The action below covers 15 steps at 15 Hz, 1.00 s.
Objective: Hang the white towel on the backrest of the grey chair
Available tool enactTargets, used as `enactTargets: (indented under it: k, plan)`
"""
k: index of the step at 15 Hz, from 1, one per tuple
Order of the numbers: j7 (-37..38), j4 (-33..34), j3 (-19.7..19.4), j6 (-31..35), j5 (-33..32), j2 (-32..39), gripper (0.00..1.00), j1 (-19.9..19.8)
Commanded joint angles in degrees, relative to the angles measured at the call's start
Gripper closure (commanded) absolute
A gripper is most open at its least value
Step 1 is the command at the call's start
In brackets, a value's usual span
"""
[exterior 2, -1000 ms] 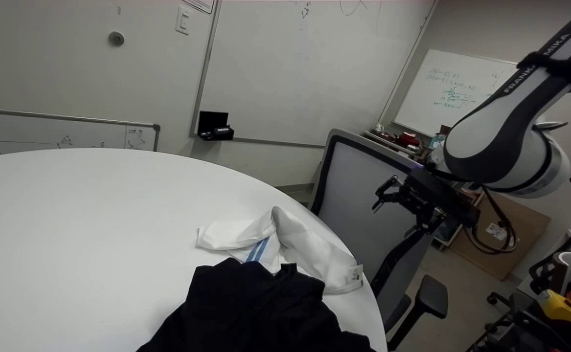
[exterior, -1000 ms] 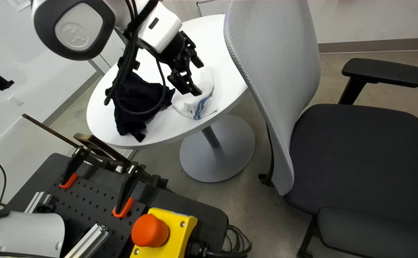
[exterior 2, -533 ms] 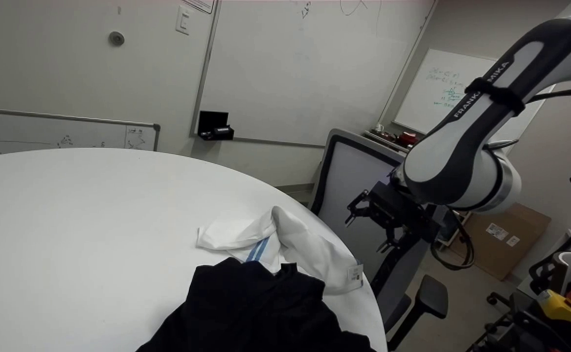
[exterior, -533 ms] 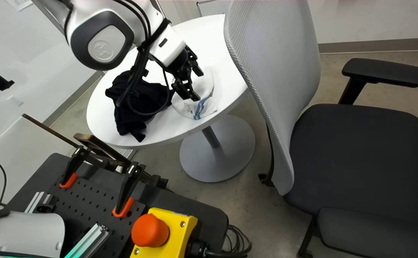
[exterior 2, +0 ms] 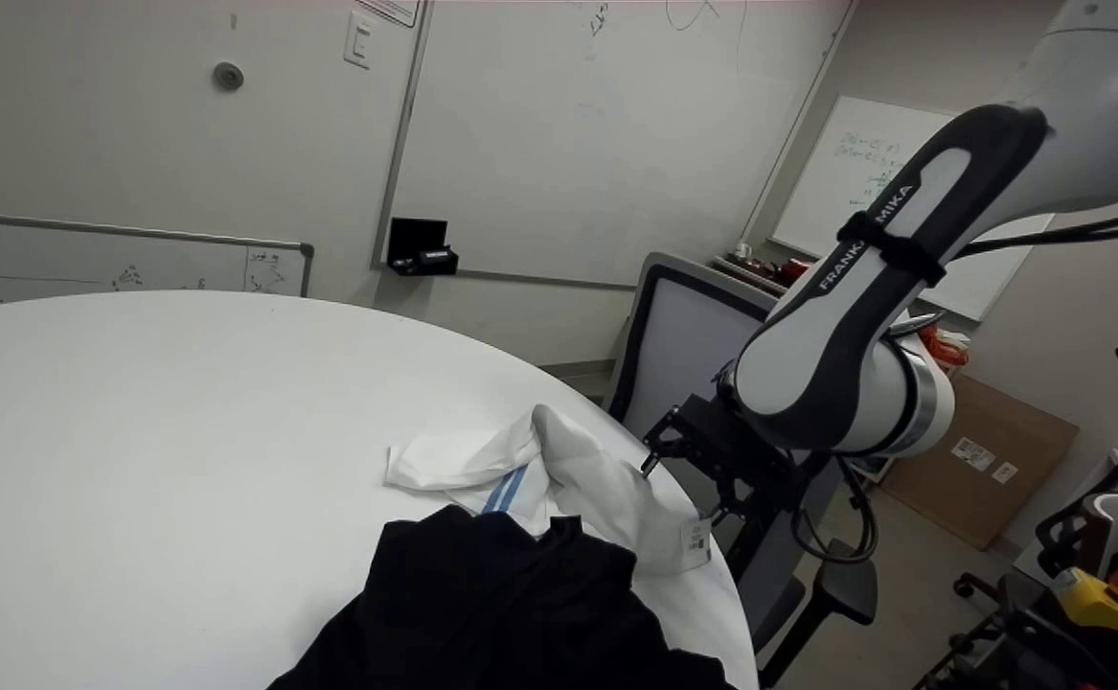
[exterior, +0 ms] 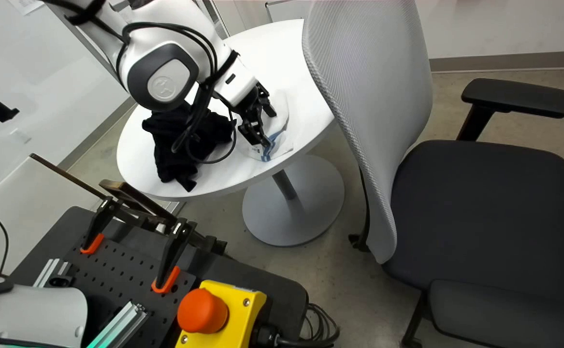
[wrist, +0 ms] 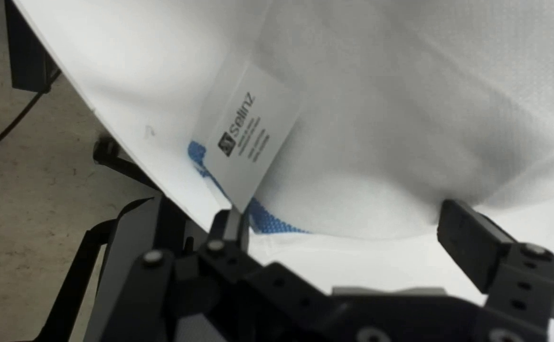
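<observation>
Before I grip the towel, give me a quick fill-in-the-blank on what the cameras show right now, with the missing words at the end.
1. The white towel lies on a round white ____.
2. In an exterior view, the towel's stripes are coloured ____.
3. With its jaws well apart, the gripper is ____.
4. The box under the round button is coloured ____.

Missing words: table; blue; open; yellow.

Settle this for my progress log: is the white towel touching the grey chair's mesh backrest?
Apart. In an exterior view, a strip of the round white table shows between the white towel and the mesh backrest.
</observation>
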Motion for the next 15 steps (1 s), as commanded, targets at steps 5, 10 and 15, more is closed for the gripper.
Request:
enactTargets:
  k: [5,10,15]
  plan:
    - [1.3,5.1,-2.3,-2.0,1.1,4.4,0.35,2.8]
    - [1.2,6.3,-2.3,-2.7,0.9,4.9,0.74,2.6]
    - [0.3,5.9,-1.1,-3.5,0.3,2.6,1.00,0.9]
